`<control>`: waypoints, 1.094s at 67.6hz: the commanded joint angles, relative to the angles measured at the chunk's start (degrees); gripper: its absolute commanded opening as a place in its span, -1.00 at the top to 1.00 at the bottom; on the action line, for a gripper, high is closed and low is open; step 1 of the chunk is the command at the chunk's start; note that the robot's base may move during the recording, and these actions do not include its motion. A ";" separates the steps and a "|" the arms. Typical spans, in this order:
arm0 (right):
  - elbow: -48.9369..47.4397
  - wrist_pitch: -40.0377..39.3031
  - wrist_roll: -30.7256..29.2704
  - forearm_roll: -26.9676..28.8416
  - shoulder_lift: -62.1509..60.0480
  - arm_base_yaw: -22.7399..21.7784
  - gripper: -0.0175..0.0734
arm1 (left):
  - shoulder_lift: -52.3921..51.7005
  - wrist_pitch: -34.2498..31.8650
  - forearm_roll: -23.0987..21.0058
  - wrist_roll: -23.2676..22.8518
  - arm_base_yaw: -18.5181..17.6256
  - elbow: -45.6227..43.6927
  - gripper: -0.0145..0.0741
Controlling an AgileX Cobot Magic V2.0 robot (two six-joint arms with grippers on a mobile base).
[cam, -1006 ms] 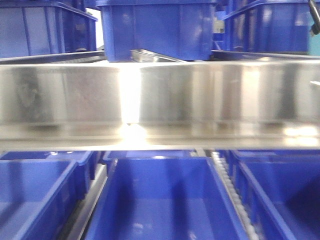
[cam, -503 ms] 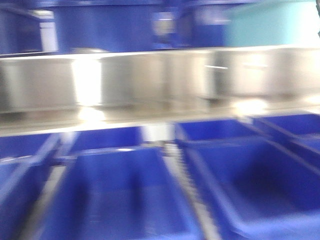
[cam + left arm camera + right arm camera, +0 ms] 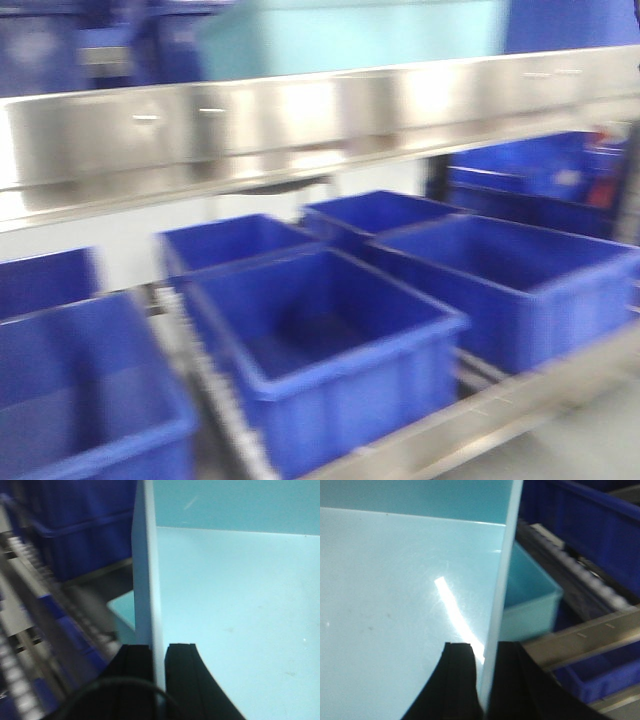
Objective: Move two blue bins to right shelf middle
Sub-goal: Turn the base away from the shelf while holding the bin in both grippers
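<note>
A pale sky-blue bin (image 3: pixel 350 35) shows blurred at the top of the front view, above the steel shelf rail. In the left wrist view my left gripper (image 3: pixel 159 647) is shut on this blue bin's left wall (image 3: pixel 145 570), one finger outside and one inside over the bin's floor (image 3: pixel 235 610). My right gripper (image 3: pixel 487 647) is shut on the opposite wall (image 3: pixel 502 570). A second pale blue bin (image 3: pixel 532 597) shows just below and outside that wall; whether it touches the held one I cannot tell.
A shiny steel shelf rail (image 3: pixel 300 120) crosses the front view. Below it stand several dark royal-blue bins (image 3: pixel 320 340) on roller tracks (image 3: pixel 215 390). More dark bins lie beside each wrist (image 3: pixel 80 525) (image 3: pixel 580 520).
The front view has swung right. The shelf rail now runs at an angle, and the pale bin has slid from the top right corner to the top centre.
</note>
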 commanded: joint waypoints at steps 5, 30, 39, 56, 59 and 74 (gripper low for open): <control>-0.59 -3.35 -0.82 1.26 -0.72 0.26 0.95 | -0.87 -3.80 -3.09 -0.01 -0.37 -0.91 0.92; -0.59 -3.35 -0.82 1.26 -0.72 0.26 0.95 | -0.87 -3.80 -3.09 -0.01 -0.37 -0.91 0.92; -0.59 -3.35 -0.82 1.26 -0.72 0.26 0.95 | -0.87 -3.80 -3.09 -0.01 -0.37 -0.91 0.92; -0.59 -3.35 -0.82 1.26 -0.72 0.26 0.95 | -0.87 -3.80 -2.72 -0.01 -0.37 -0.91 0.92; -0.59 -3.35 -0.82 1.26 -0.72 0.26 0.95 | -0.87 -3.80 -2.72 -0.01 -0.37 -0.91 0.92; -0.59 -3.35 -0.82 1.26 -0.72 0.26 0.95 | -0.87 -3.80 -2.19 -0.01 -0.37 -0.91 0.92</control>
